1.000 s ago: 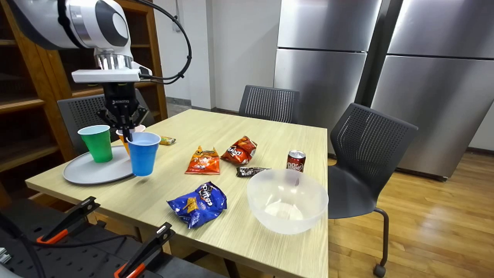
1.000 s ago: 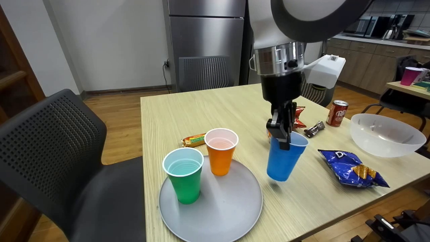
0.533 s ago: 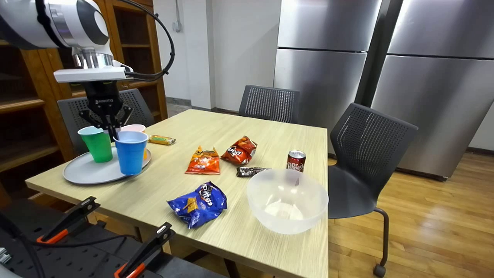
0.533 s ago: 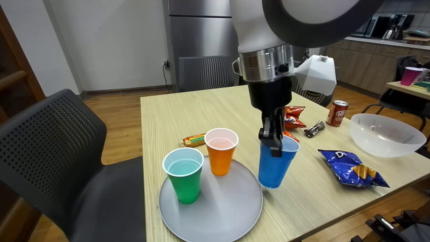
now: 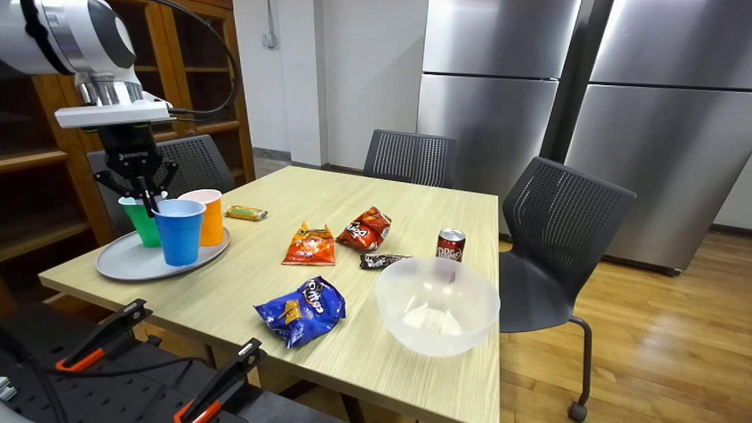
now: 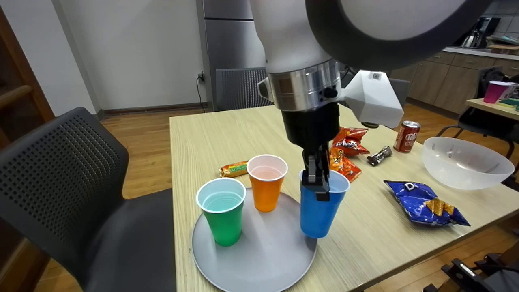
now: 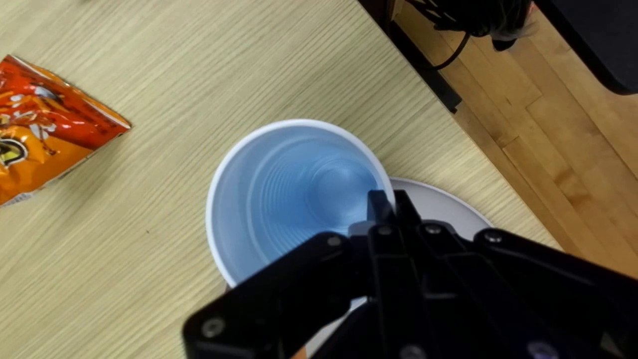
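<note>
My gripper (image 7: 394, 202) is shut on the rim of a blue plastic cup (image 7: 294, 199), one finger inside it and one outside. The blue cup, slightly tilted, hangs over the edge of a round grey plate (image 6: 263, 263). I cannot tell whether its base touches the plate. A green cup (image 6: 225, 223) and an orange cup (image 6: 265, 192) stand upright on the plate. In an exterior view the gripper (image 5: 150, 208) and the blue cup (image 5: 181, 235) partly hide the green cup (image 5: 144, 226); the orange cup (image 5: 212, 220) is just behind.
A yellow wrapped bar (image 5: 247, 212), orange snack bag (image 5: 309, 245), red bag (image 5: 365, 229), dark candy (image 5: 382, 261), soda can (image 5: 450, 244), blue bag (image 5: 302, 311) and translucent bowl (image 5: 437, 311) are on the table. Chairs (image 5: 411, 158) stand around it. Clamps (image 5: 223, 379) are near its edge.
The gripper has carried the blue cup sideways toward the grey plate, from beside it to over its edge. The orange cup is uncovered in an exterior view. The other objects have not moved.
</note>
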Controlling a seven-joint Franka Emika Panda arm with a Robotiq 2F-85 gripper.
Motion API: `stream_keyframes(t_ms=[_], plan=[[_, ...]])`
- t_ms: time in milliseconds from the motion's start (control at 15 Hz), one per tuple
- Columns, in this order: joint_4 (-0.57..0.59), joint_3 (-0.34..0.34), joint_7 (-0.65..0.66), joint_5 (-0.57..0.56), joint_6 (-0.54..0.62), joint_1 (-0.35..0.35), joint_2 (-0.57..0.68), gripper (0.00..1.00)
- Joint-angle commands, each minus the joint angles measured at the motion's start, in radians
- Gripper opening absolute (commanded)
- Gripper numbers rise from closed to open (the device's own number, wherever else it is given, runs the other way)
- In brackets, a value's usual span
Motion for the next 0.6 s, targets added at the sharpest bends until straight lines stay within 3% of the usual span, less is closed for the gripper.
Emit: stream_keyframes(t_ms=[0, 533], plan=[[0.043, 0.022, -0.009, -0.036, -0.044, 0.018, 0.027, 0.01], [0.115, 0.037, -0.008, -0.08, -0.052, 0.061, 0.101, 0.01]])
